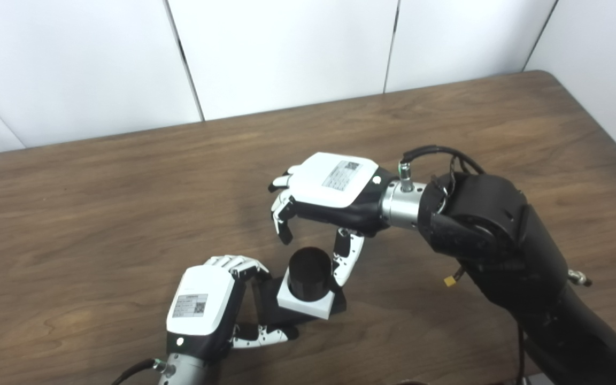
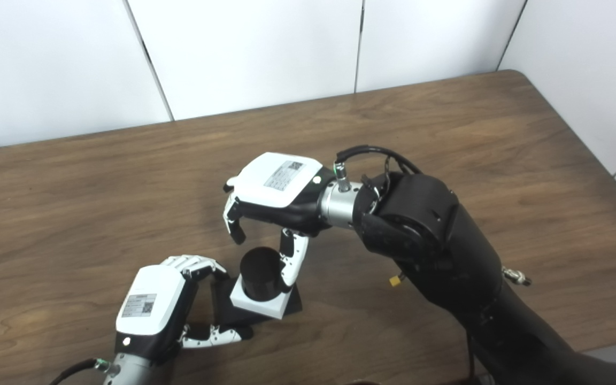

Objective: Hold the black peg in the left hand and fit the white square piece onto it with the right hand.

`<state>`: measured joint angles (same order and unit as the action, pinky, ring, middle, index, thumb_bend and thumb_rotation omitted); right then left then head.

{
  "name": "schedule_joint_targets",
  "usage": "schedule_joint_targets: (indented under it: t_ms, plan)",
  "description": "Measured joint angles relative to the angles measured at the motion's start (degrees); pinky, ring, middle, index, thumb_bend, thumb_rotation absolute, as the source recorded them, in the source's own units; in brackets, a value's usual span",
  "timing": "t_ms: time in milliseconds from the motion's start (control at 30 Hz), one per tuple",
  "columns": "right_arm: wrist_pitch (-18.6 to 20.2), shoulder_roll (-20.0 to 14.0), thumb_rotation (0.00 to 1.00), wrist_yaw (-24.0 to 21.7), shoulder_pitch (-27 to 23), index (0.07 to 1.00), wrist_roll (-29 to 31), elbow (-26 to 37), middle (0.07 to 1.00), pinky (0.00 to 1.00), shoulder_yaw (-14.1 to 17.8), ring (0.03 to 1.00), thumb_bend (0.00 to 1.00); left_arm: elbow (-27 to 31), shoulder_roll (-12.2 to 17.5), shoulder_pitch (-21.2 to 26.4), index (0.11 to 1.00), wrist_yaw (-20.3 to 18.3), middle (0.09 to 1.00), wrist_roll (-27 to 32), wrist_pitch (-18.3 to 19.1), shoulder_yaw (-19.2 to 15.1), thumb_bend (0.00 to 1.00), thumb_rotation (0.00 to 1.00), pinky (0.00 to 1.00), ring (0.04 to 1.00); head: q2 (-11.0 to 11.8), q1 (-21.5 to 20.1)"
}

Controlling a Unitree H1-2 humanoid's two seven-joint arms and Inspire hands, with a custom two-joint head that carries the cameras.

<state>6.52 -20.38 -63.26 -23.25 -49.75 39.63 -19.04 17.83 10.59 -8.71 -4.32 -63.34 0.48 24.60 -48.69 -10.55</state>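
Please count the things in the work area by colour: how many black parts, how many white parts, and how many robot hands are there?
Black parts: 1, the black peg with its dark base
White parts: 1, the white square piece seated around the peg
Robot hands: 2, left hand, right hand
Total: 4, all over the table

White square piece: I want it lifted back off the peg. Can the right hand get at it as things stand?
Probably yes. The right hand hovers open right above the white square piece, thumb beside the black peg. The left hand grips the base on the opposite side only.
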Motion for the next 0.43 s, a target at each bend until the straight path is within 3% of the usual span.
schedule_joint_targets:
  t_ms: [233, 433]
  plan:
    - [2.2, 0.0, 0.46, -2.7, -1.6, 0.76, -0.2, 1.6, 0.852, 0.94, 0.6, 0.959, 1.0, 0.0, 0.0, 0.1, 0.486, 0.0, 0.686, 0.0, 0.0, 0.1, 0.52, 0.05, 0.75, 0.726, 0.1, 0.1]
    - [4.4, -0.1, 0.44, -3.6, -2.6, 0.785, -0.1, 3.2, 0.866, 0.93, 2.1, 0.966, 1.0, 0.0, 0.0, 0.1, 0.486, 0.0, 0.685, 0.0, 0.0, 0.1, 0.52, 0.05, 0.74, 0.723, 0.3, -0.1]
